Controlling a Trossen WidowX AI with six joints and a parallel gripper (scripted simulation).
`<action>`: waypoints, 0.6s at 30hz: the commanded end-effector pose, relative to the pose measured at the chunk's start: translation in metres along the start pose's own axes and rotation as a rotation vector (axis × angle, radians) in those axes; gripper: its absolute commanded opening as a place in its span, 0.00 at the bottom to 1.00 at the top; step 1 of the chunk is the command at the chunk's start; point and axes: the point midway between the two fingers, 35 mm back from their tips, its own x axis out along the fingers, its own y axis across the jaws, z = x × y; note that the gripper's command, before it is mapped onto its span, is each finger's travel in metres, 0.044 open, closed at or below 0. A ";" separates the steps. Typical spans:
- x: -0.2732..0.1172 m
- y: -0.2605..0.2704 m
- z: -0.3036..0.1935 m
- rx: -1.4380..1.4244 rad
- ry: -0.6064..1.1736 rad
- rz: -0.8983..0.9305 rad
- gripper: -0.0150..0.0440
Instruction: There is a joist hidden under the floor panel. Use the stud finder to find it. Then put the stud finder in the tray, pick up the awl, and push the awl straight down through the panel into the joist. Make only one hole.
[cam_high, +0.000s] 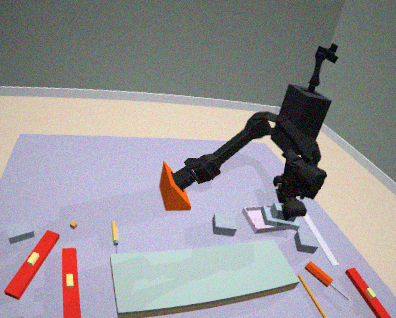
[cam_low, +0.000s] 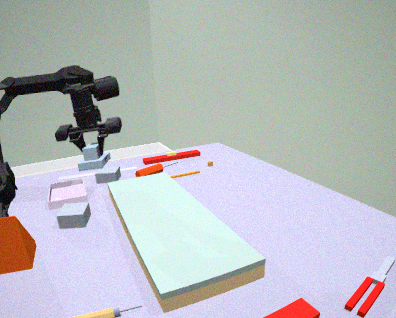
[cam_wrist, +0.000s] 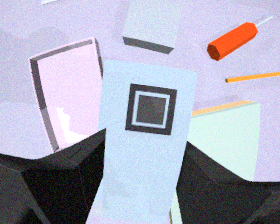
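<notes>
A lavender table top (cam_high: 150, 200) (cam_low: 310, 225) (cam_wrist: 225, 15) carries a pale green panel (cam_high: 200, 277) (cam_low: 180, 235) (cam_wrist: 227, 145), a pink tray (cam_high: 254, 219) (cam_low: 69, 192) (cam_wrist: 70, 95), gray blocks, red levels, an orange screwdriver (cam_high: 319, 273) (cam_low: 149, 170) (cam_wrist: 232, 41), red-handled pliers (cam_low: 371, 287) and a yellow-handled awl (cam_high: 115, 232) (cam_low: 97, 314) beside the panel.
</notes>
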 end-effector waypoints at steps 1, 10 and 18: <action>0.003 0.024 0.005 -0.070 -0.017 0.025 0.25; 0.008 0.076 0.010 -0.210 -0.051 0.081 0.25; 0.009 0.107 0.009 -0.294 -0.075 0.117 0.25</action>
